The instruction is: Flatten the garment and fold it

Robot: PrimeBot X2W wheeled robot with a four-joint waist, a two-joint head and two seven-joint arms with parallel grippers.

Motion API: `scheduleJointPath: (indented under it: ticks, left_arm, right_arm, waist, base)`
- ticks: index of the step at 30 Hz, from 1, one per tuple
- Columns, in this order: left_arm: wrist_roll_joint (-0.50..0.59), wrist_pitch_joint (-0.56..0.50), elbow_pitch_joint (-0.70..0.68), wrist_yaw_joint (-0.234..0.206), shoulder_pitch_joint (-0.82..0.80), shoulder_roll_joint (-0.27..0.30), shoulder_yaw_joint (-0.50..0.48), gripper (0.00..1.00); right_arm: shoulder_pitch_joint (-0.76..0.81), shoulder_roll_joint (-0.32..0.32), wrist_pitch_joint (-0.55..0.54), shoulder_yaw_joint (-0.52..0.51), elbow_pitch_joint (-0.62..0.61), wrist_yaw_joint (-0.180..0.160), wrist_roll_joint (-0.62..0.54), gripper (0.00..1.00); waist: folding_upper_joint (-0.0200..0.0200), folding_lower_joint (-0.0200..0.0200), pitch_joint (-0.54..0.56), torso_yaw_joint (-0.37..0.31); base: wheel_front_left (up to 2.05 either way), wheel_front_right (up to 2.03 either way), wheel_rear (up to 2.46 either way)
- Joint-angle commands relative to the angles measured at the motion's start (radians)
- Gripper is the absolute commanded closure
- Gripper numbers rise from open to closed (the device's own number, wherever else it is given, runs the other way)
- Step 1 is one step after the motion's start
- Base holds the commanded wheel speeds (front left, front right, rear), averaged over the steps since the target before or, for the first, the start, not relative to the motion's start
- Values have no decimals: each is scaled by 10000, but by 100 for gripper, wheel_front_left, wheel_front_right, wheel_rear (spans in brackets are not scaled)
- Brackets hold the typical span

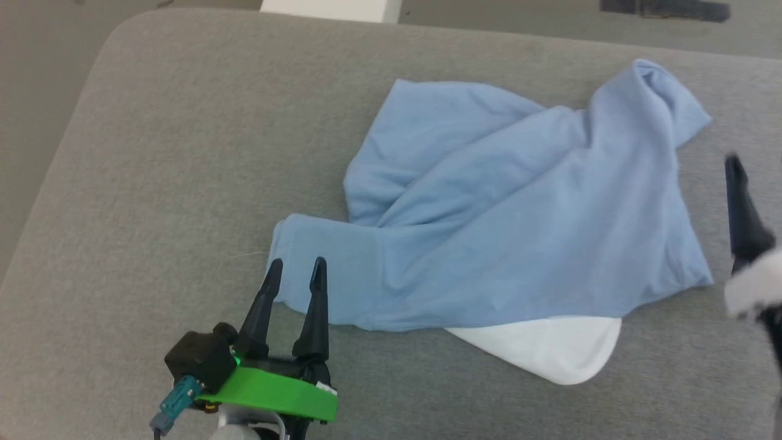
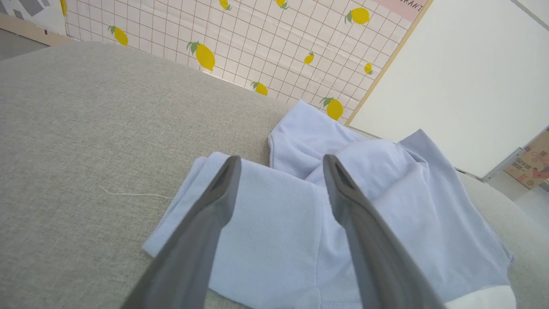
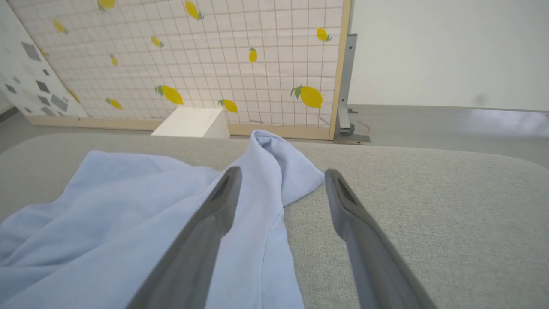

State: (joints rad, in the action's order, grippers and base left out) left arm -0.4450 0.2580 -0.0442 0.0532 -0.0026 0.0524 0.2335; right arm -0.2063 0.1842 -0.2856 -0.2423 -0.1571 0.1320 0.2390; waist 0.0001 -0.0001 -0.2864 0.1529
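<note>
The garment (image 1: 507,214) is a light blue shirt lying crumpled on the grey table, with a white inner layer (image 1: 550,345) poking out at its near edge. My left gripper (image 1: 296,269) stands open at the shirt's near-left corner, over a sleeve (image 2: 257,206), with nothing between its fingers. My right gripper (image 3: 283,176) is open above the shirt's right edge (image 3: 266,189), holding nothing. One dark finger (image 1: 742,208) of it shows at the right edge of the head view, beside the cloth.
The grey padded table (image 1: 183,153) has a rounded far-left corner and bare room left of the shirt. Beyond it stand a lemon-print screen (image 3: 214,56), a white box (image 3: 191,122) on the floor, and a cardboard box (image 2: 532,161).
</note>
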Motion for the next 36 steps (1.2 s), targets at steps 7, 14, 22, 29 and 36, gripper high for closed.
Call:
scheduleJointPath:
  ticks: [7,14,22,29,36]
  left_arm:
    - [294,38,5,157,463,-22,-194,0]
    - [266,38,-52,64,1123,-22,-503,0]
    - [938,10,81,41,1193,149,-634,0]
    - [1506,-1967,583,-273,346,1006,-596,0]
    - [1358,-4386,960,-223,-530,1597,-530,0]
  right_arm:
    - [2347,-1268,2571,-462,-693,-13,-1125,0]
    - [3877,-1335,4851,-177,611,-13,187,0]
    - [3818,-1338,5293,202,1215,-13,330,0]
    - [3802,-1338,5357,408,1390,-13,397,0]
    - [3756,-1339,5337,677,1544,-13,519,0]
  waist:
    - [-1,1,582,-543]
    - [-1,1,1039,-669]
    - [-1,1,1444,-703]
    - [-1,1,1484,-688]
    - [-1,1,1159,-765]
  base:
    - [0,0,0]
    - [0,0,0]
    - [0,0,0]
    - [0,0,0]
    - [0,0,0]
